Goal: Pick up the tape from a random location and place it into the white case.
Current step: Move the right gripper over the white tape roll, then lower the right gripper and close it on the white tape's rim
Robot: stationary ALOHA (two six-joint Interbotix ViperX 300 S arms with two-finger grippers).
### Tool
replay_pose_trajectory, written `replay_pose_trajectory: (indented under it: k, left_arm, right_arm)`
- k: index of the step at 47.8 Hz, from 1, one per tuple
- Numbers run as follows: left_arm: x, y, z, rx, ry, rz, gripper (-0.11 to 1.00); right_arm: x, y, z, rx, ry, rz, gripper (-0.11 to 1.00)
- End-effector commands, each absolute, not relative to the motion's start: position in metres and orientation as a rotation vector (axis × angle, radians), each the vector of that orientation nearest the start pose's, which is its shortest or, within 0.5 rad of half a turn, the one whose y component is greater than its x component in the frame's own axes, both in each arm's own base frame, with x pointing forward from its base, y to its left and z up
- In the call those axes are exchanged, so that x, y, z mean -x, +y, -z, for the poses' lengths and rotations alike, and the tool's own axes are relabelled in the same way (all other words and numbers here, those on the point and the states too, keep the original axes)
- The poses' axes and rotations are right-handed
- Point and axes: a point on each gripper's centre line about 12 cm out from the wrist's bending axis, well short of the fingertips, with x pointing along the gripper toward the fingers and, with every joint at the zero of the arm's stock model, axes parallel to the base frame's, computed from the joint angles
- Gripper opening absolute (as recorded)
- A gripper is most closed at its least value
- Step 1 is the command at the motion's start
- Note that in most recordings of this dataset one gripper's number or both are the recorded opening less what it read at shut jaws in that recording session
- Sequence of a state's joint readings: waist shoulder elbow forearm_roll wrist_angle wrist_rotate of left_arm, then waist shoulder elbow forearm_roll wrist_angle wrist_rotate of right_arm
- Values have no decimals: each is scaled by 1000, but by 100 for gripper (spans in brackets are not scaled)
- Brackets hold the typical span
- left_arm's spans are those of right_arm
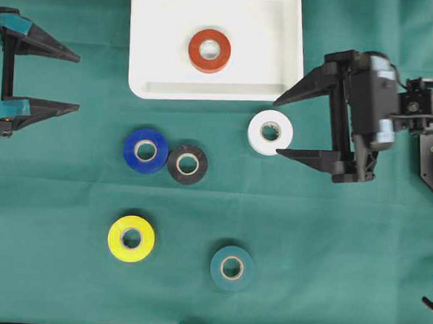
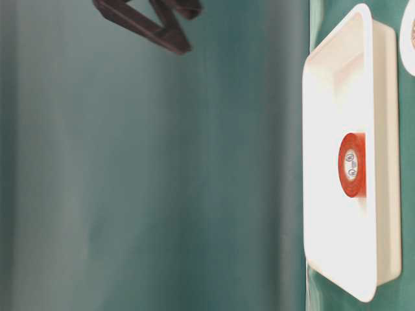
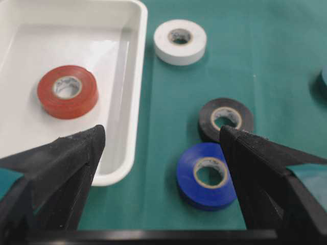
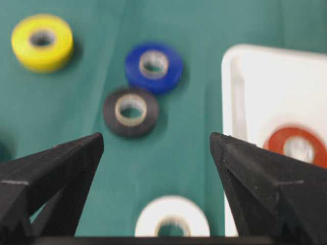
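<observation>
The white case (image 1: 144, 86) lies at the back middle with a red tape roll (image 1: 209, 50) flat inside it. A white tape roll (image 1: 269, 132) sits on the green cloth just off the case's front right corner. My right gripper (image 1: 275, 129) hovers over it, open, one finger on either side and holding nothing. In the right wrist view the white roll (image 4: 172, 219) lies low between the spread fingers of that gripper (image 4: 156, 137). At the far left my left gripper (image 1: 79, 82) is open and empty. Its wrist view shows the case rim (image 3: 134, 102) and the red roll (image 3: 67, 92) ahead of the gripper (image 3: 161, 130).
Blue (image 1: 145, 150) and black (image 1: 187, 164) rolls touch each other in front of the case. A yellow roll (image 1: 131, 238) and a teal roll (image 1: 231, 268) lie nearer the front edge. The table-level view shows the case (image 2: 373, 65) and black fingers (image 2: 155, 19) raised off the cloth.
</observation>
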State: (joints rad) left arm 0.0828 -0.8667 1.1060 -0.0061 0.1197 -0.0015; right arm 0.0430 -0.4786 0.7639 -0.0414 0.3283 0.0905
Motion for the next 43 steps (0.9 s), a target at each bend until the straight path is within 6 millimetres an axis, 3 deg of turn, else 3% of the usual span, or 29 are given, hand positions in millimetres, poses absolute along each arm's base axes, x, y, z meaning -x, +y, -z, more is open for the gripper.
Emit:
replay_pose_trajectory:
  k: [1,18,43]
  left_arm:
    - [-214,17,-260,25,338,-81,99]
    - [-214,17,-261,24,337,-81,99]
    - [-214,17,-260,24,338,-80,99]
  right_arm:
    - [-305,10,-279,-43,655,0,92]
    - [-319,7,-270,-31,892,30,92]
    - [-322,6,-268,-17,909,34,92]
